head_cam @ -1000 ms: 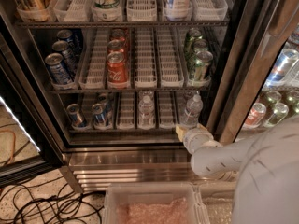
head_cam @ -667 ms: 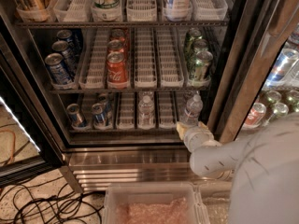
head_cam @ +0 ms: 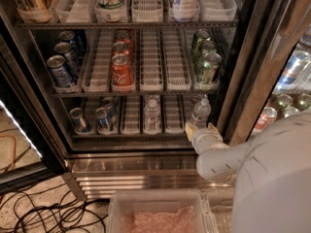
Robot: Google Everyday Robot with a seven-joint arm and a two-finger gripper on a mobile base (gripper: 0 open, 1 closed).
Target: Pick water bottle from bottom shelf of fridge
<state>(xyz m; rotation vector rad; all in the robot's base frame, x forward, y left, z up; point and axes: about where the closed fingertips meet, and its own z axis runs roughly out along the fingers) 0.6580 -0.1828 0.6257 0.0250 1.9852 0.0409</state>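
— While the hand [head_cam: 199, 130] sits right at the front lip of the bottom shelf [head_cam: 126, 135], which of the 2 bottles is it after?

— Looks like the water bottle [head_cam: 200, 111] in the lane nearest the dark door frame [head_cam: 243, 81]. It stands upright just behind the hand. A second water bottle [head_cam: 152, 114] stands in the middle lane, well apart from it.

— Is it gripping yet?

— Not yet, the hand is partly open.

— So what could go wrong?

— Plenty. That bottle looks light and tall for its base, so 1 push from the hand could tip it backward down its lane tray, out of easy reach. Smooth plastic may also slip if the grip lands high near the cap.

— And the fridge [head_cam: 131, 171] itself?

— The white arm [head_cam: 218, 161] is close to that door frame, and a sideways swing could clip it. Lift too steeply and the cap may knock the rack above, where the green cans [head_cam: 208, 67] stand.
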